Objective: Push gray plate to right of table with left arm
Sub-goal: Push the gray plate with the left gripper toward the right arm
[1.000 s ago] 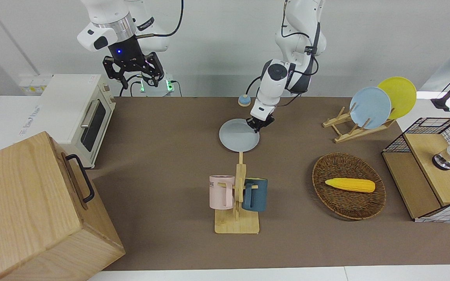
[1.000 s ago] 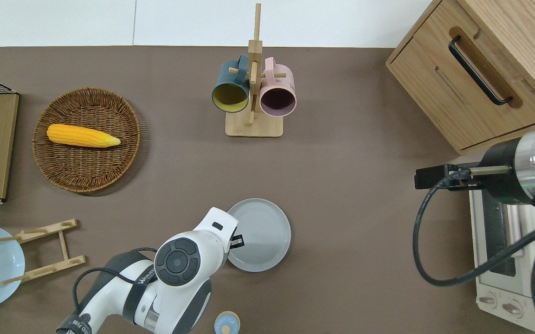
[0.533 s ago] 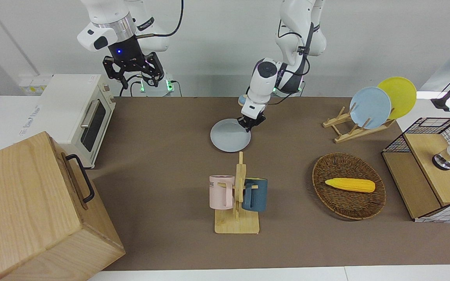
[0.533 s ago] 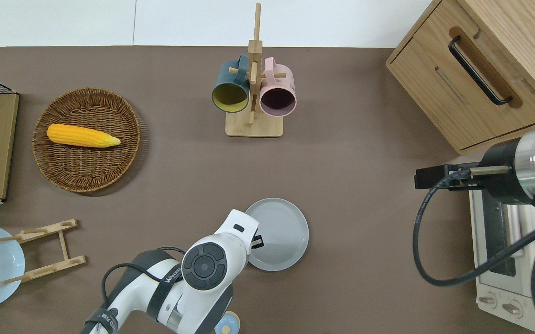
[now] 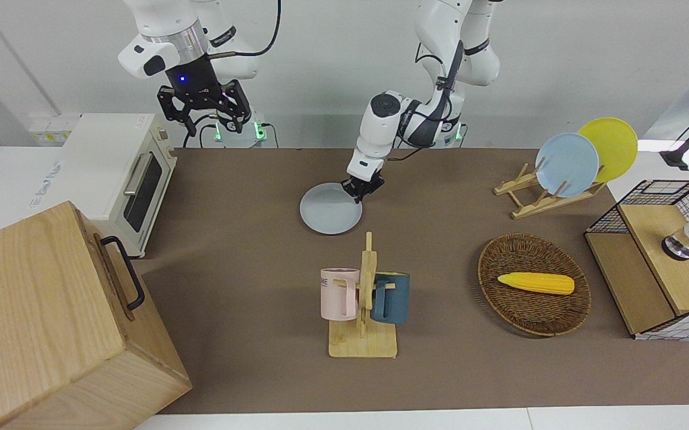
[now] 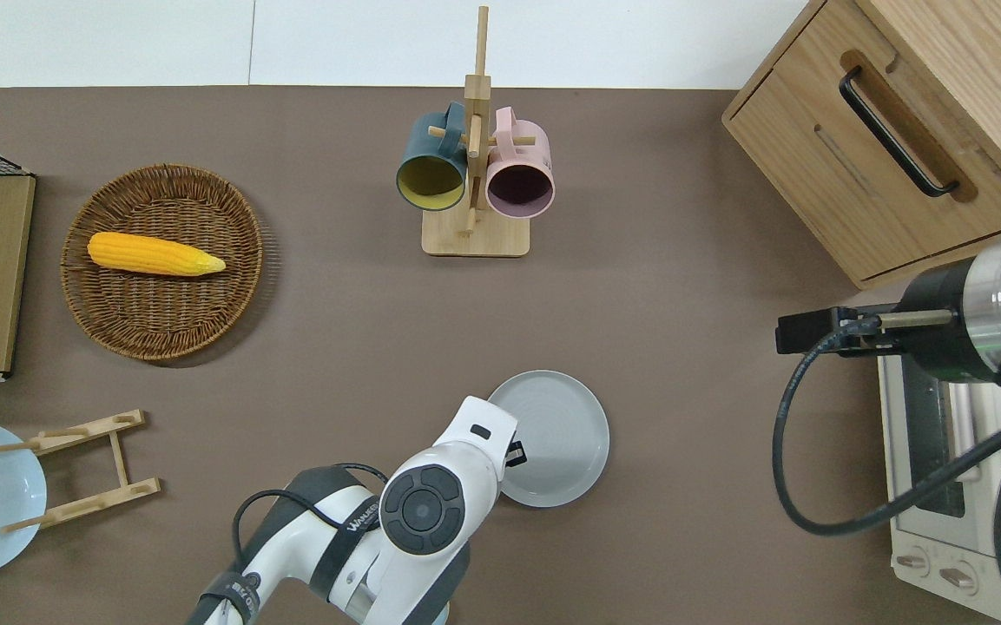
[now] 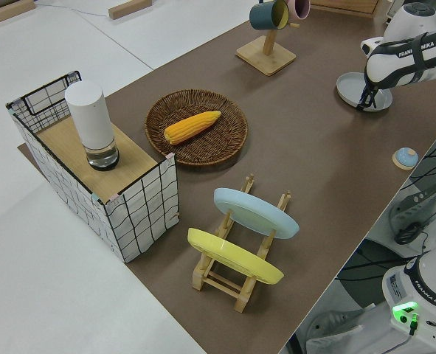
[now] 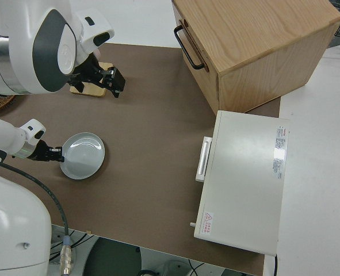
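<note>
Left end effector (image 8: pixel 56 153) at gray plate (image 8: pixel 83 156) rim — touching.

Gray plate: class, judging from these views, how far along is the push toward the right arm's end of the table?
Done: the left gripper is down at the gray plate's rim, on its left-arm side.
In hand: the plate lies flat mid-table, nearer the robots than the mug rack.
Left: open table remains between plate and toaster oven. The right arm is parked.
</note>
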You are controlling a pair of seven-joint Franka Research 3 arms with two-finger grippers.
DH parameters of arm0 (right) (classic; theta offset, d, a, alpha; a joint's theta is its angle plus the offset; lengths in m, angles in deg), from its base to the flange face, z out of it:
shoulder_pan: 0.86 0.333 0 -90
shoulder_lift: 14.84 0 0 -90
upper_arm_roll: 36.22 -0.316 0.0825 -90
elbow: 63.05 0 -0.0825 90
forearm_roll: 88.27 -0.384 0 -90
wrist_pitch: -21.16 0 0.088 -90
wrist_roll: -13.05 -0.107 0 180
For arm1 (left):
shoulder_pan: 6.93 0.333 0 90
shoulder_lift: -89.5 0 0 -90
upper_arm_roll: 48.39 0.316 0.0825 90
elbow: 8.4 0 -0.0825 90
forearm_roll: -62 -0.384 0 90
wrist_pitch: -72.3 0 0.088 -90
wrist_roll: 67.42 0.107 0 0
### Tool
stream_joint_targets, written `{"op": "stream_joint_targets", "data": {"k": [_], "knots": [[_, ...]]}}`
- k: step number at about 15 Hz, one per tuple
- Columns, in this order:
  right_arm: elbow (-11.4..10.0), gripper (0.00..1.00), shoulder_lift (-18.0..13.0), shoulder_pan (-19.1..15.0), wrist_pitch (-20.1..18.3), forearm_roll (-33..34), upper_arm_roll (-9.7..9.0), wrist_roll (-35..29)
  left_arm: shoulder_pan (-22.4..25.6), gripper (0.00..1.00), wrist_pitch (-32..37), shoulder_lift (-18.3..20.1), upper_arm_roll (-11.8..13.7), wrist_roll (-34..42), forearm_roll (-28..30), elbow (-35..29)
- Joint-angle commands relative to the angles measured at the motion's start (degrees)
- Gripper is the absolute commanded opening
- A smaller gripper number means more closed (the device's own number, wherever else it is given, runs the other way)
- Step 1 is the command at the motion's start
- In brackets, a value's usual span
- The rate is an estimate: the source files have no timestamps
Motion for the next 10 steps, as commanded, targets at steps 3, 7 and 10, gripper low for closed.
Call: {"op": "stream_joint_targets", "data": {"k": [3,7,10], "knots": [[0.8,0.996,0.4,-0.4,-0.3,-0.9,-0.15,-0.1,-1.5,0.00,-0.8,-2.2,-1.4,-3.6,-0.4,2.2],[0.8,0.996,0.4,-0.4,-0.3,-0.9,-0.15,-0.1,-2.6,0.00,-0.7,-4.6,-1.4,-5.2,-0.5,5.0],[0.8,0.996,0.4,-0.4,-0.3,-0.9,-0.24,-0.1,-2.9,0.00,-0.8,-5.2,-1.3,-5.2,-0.5,5.4]]}}
